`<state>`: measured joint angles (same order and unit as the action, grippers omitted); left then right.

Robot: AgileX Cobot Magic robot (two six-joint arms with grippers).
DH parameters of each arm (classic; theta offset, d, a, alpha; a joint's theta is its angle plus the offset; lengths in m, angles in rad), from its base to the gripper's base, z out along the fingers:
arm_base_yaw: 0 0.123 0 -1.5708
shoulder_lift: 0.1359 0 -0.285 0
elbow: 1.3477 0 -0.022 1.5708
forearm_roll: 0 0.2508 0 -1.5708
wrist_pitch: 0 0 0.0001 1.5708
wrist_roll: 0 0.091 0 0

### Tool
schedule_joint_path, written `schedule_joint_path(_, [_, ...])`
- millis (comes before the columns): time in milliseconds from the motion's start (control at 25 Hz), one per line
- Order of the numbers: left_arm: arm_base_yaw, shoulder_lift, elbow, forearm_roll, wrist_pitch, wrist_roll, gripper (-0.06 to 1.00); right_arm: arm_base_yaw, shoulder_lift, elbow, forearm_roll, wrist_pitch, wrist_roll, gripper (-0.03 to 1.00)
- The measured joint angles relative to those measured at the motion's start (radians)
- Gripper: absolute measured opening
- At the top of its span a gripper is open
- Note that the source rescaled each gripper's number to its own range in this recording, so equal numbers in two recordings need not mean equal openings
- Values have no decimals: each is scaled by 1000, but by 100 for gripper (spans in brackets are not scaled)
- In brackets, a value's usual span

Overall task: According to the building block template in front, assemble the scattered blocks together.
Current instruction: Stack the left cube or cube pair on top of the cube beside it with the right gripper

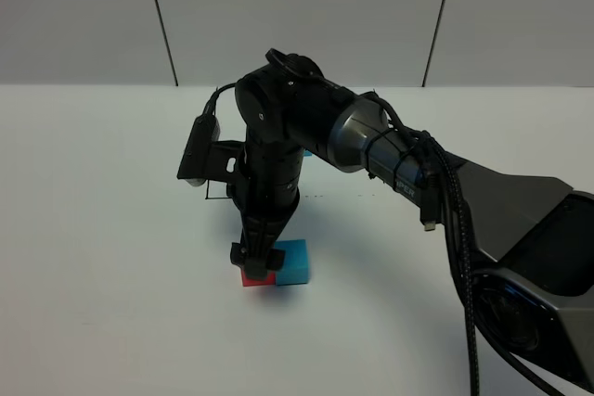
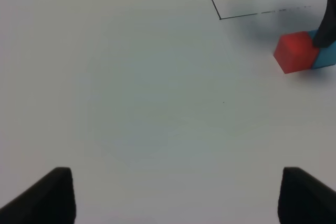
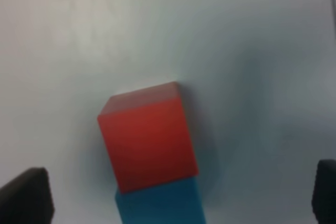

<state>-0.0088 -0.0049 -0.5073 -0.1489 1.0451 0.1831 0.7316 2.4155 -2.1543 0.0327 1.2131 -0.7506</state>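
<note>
The right arm (image 1: pixel 371 146) reaches in from 4 o'clock, its gripper (image 1: pixel 255 259) pointing down onto the red cube (image 1: pixel 251 279). The cyan cube (image 1: pixel 295 264) touches the red cube at its 2 o'clock side on the white table (image 1: pixel 111 275).

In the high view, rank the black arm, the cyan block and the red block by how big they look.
1. Black arm, by far.
2. Cyan block.
3. Red block, but the open claw covers most of it, so the two blocks may well match.

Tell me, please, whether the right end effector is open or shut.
Open: on the right end effector, the fingertips stand wide apart, neither touching the red cube.
</note>
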Motion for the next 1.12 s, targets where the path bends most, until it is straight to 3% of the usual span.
schedule_joint_path(1120, [0,0,0,0,0,0,68,31,109,-1,-91,2,-27,99])
